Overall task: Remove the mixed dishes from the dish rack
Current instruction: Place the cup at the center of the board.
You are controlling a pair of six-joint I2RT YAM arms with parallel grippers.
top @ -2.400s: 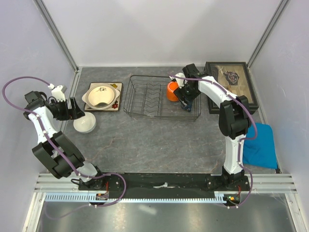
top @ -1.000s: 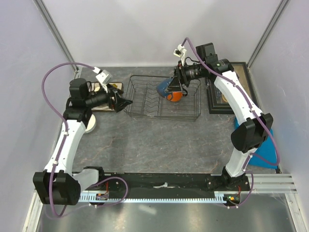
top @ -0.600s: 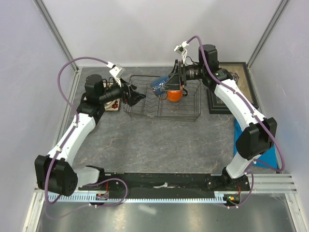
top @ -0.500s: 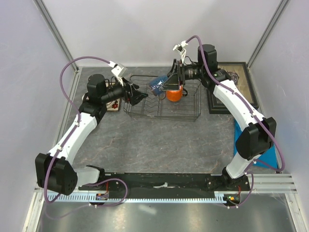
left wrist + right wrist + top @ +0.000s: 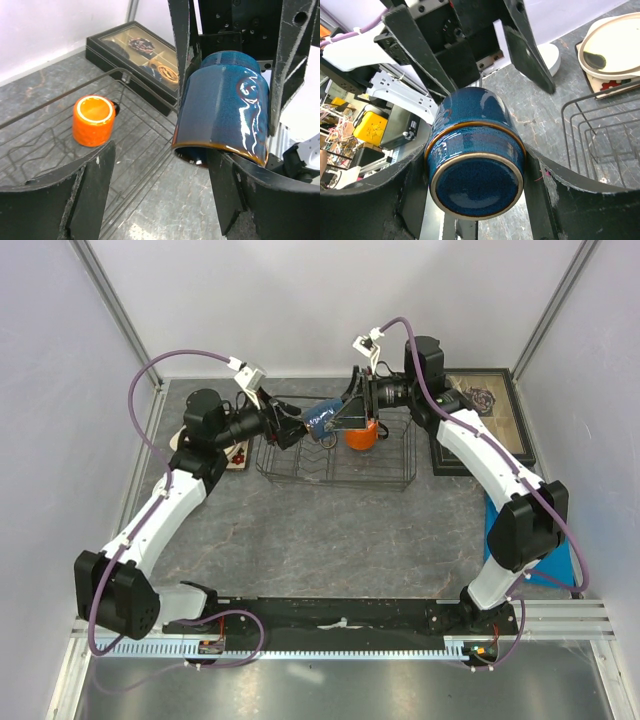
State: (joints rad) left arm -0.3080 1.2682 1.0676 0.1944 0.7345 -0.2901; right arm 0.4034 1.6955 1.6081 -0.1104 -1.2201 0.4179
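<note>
Mostly unloaded: right gripper clamps the dark blue mug over the dish rack, left gripper agape, seemingly around it; only the orange cup sits inside

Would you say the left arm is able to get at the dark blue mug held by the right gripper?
Probably yes: the dark blue mug is held sideways above the dish rack by the right gripper, and the open left gripper sits at its free end, nothing between.
</note>
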